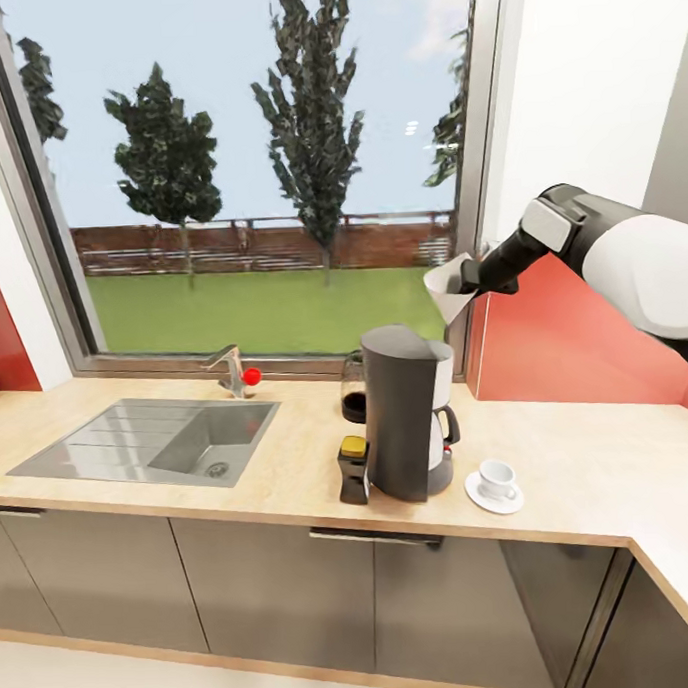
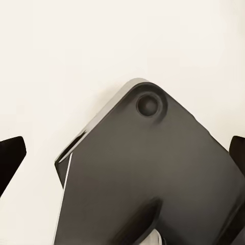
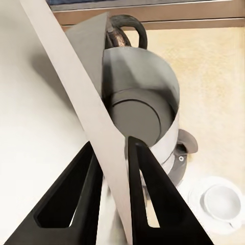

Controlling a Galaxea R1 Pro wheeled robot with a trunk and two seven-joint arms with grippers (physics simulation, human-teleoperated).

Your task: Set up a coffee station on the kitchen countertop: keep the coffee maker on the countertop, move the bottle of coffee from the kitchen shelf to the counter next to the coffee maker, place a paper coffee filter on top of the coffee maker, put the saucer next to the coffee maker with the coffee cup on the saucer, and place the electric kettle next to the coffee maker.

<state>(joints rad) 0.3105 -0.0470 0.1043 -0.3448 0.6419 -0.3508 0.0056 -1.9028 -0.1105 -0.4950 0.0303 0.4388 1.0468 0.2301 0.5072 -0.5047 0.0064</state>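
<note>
One thin, floppy paper coffee filter (image 3: pixel 97 117) is what we are pinching by its edge in the closed right gripper (image 3: pixel 109 168) above the coffee maker (image 1: pixel 405 413), handling lightly.

Right arm (image 1: pixel 620 252) is showing glossy white shells with a black wrist section; end effector (image 3: pixel 109 204) is presenting two matte black tapered fingers.

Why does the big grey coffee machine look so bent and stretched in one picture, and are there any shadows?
In the right wrist view the camera sits close above the coffee maker, so it looks stretched, and the paper filter casts a soft shadow beside it. In the head view daylight from the window is even, with faint shadows under the cup.
</note>
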